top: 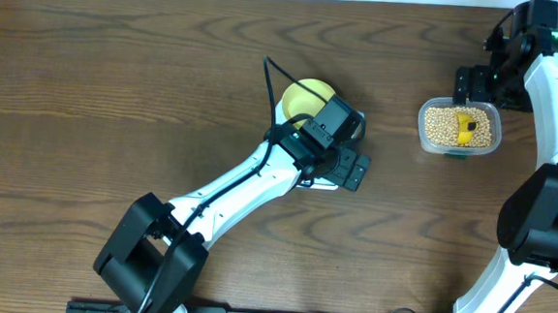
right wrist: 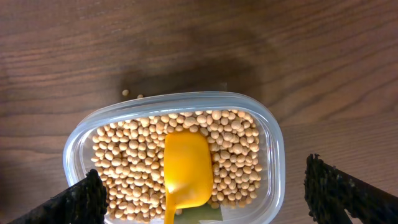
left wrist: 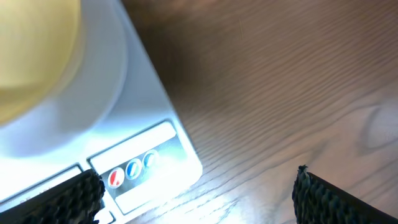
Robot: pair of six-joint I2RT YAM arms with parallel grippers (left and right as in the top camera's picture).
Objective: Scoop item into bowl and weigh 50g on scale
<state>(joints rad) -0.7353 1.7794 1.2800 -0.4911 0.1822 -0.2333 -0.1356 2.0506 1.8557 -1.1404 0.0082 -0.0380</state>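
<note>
Many beans (right wrist: pixel 124 155) around scoop (right wrist: pixel 186 165) in tub (right wrist: pixel 274 140)

The table (top: pixel 119 69) is of dark brown wood with a wavy grain. The white scale (left wrist: pixel 146 118) stands flat on it, about in the middle. To the right of the scale and well apart from it, a clear plastic tub (right wrist: pixel 275 149) sits directly on the wood. Also there, to the right of the scale, two loose beans (right wrist: pixel 125 93) lie on the bare table, just outside the rim of the tub.
</note>
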